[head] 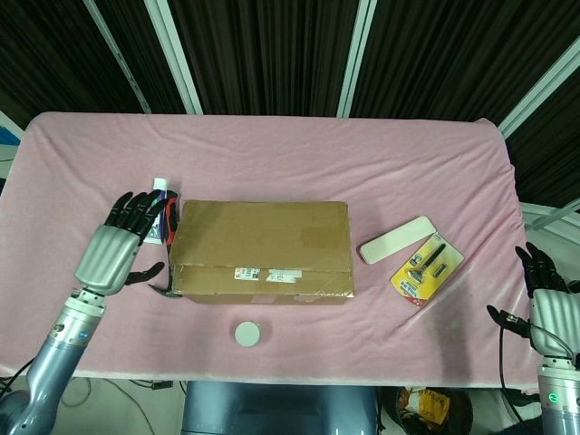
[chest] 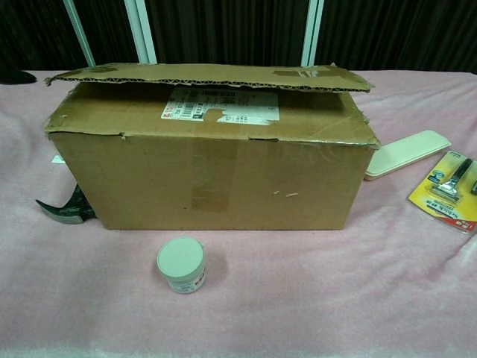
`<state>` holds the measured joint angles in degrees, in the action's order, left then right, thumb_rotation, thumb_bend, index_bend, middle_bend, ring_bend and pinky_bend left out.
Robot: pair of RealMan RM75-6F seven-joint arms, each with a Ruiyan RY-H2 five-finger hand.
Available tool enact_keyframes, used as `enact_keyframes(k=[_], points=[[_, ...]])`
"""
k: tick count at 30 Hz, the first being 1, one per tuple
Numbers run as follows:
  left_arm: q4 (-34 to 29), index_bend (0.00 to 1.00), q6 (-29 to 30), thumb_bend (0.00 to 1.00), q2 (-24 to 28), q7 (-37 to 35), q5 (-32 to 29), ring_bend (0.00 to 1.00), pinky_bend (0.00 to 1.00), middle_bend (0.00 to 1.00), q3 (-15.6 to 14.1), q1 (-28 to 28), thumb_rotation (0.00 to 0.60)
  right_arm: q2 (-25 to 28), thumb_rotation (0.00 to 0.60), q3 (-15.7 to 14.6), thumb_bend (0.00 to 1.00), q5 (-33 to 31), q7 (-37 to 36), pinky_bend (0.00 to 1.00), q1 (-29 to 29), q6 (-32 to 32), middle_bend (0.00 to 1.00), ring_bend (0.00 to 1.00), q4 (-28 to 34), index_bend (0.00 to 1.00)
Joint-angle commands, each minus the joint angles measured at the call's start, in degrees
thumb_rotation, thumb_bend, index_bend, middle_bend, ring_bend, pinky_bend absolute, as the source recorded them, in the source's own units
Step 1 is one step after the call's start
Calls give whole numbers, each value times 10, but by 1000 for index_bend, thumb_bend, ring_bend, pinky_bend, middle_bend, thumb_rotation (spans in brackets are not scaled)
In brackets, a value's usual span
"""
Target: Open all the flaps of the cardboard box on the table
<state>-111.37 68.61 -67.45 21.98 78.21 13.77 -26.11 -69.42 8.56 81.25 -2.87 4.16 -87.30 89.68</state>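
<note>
Left robot hand [head: 118, 246]: fingers spread, holding nothing, raised over the counter [head: 272, 154] just beside the left end of the cardboard box [head: 261, 251], partly in front of the tube. Right robot hand [head: 548, 304]: fingers spread, empty, at the counter's right edge, well apart from the box.

Cardboard box: brown, at counter centre, long side toward the robot. Upper flap [chest: 209, 76] lies nearly flat, slightly lifted along its near edge; patches of tape on it. White shipping label [chest: 220, 104] on the flap beneath, with red mark and barcode; print too small to read.

Tube [head: 158, 210]: white cap, green and purple body, just left of the box; lettering illegible.

Dark curved tool [chest: 63, 207]: at the box's near left corner, partly hidden.

Round white-lidded jar [chest: 181, 265]: near the box's front side.

White flat case [head: 396, 239]: right of the box.

Razor in yellow blister pack [head: 426, 269]: beside the case; red band, text unreadable.
</note>
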Motion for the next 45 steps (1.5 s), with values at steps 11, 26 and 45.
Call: enact_keyframes(k=[11,26,45], points=[[-17,0,-42,175,-55,77,-50,0,0,0,4,-63,600,2,600,2,233,-10,-8,220,1,10,0,0,5,0],[112,0,-69,266,-102,121,-114,0,0,0,113,-183,600,6,600,7,233,-25,-19,220,0,17,0,0,13,0],[355,0,-139,266,-142,119,-246,0,0,0,182,-323,600,9,600,18,232,-60,-27,220,4,39,0,0,24,0]])
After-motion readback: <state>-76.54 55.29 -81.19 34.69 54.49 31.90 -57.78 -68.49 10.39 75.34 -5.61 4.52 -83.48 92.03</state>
